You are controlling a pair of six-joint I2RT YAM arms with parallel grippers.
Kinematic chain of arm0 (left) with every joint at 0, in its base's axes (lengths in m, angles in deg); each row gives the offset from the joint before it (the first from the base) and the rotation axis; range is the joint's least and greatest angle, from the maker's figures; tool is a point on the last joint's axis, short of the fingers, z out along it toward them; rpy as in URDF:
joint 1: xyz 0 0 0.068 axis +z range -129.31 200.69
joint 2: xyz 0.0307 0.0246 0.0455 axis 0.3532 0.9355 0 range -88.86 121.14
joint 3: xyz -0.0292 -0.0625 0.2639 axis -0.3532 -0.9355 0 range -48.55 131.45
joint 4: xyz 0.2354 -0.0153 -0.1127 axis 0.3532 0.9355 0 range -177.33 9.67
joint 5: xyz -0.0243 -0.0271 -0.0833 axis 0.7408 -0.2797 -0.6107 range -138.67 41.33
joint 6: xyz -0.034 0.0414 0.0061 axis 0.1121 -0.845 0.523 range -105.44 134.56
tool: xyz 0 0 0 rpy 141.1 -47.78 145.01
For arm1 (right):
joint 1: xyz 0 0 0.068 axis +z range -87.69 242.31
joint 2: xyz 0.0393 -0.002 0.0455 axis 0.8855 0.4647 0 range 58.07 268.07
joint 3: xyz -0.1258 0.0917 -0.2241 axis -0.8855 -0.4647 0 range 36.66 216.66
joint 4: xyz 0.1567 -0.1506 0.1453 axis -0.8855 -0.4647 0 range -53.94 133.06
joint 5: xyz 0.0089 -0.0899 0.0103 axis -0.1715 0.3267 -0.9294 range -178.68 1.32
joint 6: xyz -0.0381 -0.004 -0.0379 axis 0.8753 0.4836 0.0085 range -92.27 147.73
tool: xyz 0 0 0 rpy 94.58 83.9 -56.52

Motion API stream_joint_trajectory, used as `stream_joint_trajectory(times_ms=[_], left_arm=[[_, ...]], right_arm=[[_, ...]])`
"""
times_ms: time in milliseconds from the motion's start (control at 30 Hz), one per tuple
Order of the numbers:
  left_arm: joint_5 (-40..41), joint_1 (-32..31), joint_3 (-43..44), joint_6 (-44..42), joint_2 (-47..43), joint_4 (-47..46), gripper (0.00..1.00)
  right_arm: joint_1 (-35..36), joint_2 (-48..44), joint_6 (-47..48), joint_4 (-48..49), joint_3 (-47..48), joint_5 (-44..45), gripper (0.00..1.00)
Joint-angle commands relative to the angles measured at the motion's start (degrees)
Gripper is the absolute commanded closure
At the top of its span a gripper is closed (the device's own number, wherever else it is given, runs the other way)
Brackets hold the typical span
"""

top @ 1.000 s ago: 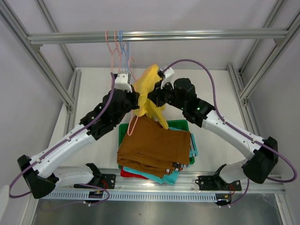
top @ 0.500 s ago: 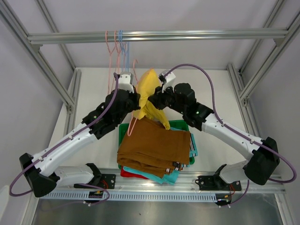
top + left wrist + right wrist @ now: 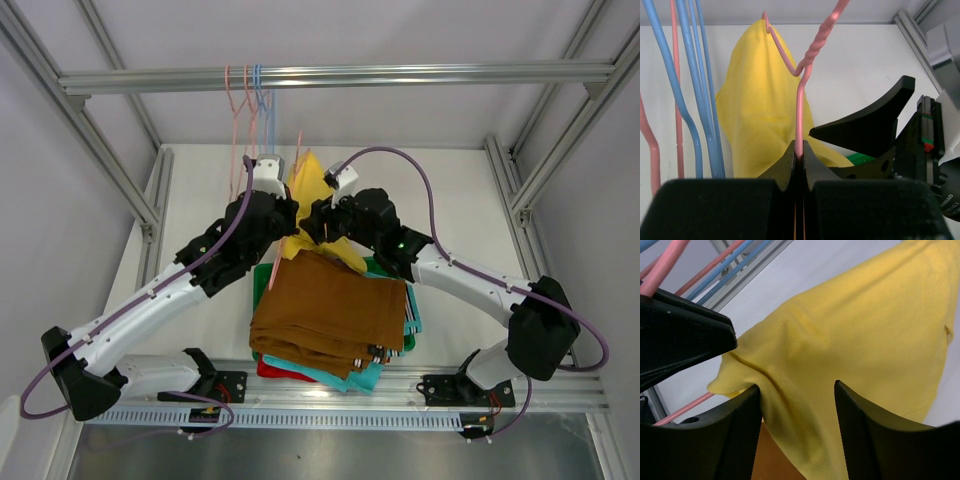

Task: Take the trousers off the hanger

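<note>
Top view: the yellow trousers (image 3: 308,180) hang in the air above the far edge of the green tray (image 3: 262,278), near the middle of the bench (image 3: 460,200). They are draped on a pink hanger (image 3: 298,148) whose wire slants down toward the tray. Their long axis runs roughly up and down, from a peak near the hook to a tail over the brown trousers (image 3: 330,310), which top the pile in the tray. The left gripper (image 3: 287,218) and right gripper (image 3: 312,222) meet at the cloth, left on the hanger side and right on the cloth side. The right one looks nearer the fabric.

Left wrist: the left gripper (image 3: 799,156) is clamped on the pink hanger (image 3: 800,115) just below its twisted neck, the wire standing upright out of the closed jaws. The yellow trousers (image 3: 760,110) lie just behind and left of that wire, and blue hangers (image 3: 695,100) are further left. One black finger of the right gripper (image 3: 865,125) reaches in from the right.

Right wrist: the right gripper (image 3: 797,412) has its jaws parted, with a fold of the yellow trousers (image 3: 855,330) running between the two fingers (image 3: 737,435) — draped there, not pinched as far as I can see. The cloth lies straight ahead, so my judgement is that the next move turns on the right gripper pulling it off the hanger while the left holds the wire.
</note>
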Motion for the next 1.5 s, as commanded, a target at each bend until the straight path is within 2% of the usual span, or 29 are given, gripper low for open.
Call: stream_joint_trajectory(times_ms=[0, 267, 500, 767, 1133, 1267, 1467], left_arm=[[-0.6, -0.5, 2.1, -1.1, -1.2, -2.3, 1.00], [-1.0, -0.5, 2.3, -1.2, -1.2, -2.3, 1.00], [-1.0, -0.5, 2.4, -1.2, -1.1, -2.1, 1.00], [-1.4, -0.5, 2.4, -1.3, -0.9, -2.2, 1.00], [-2.0, -0.5, 2.4, -1.2, -0.8, -2.2, 0.99], [-2.1, -0.5, 2.4, -1.2, -0.8, -2.1, 0.99], [-2.0, -0.5, 2.5, -1.3, -0.8, -2.1, 1.00]], right_arm=[[1.1, 1.0, 1.0, 3.5, -0.1, 0.2, 0.38], [2.2, 1.5, 0.8, 4.9, -1.3, -1.0, 0.34], [2.7, 3.4, 1.0, 5.5, -0.6, -1.0, 0.36], [3.8, 1.0, 0.0, 8.2, -4.4, -1.6, 0.36], [3.8, 0.6, 0.1, 8.2, -4.3, -1.6, 0.37], [3.2, 1.2, 0.2, 8.3, -3.4, -1.6, 0.39], [2.9, 2.5, 0.7, 7.9, -1.0, -1.9, 0.47]])
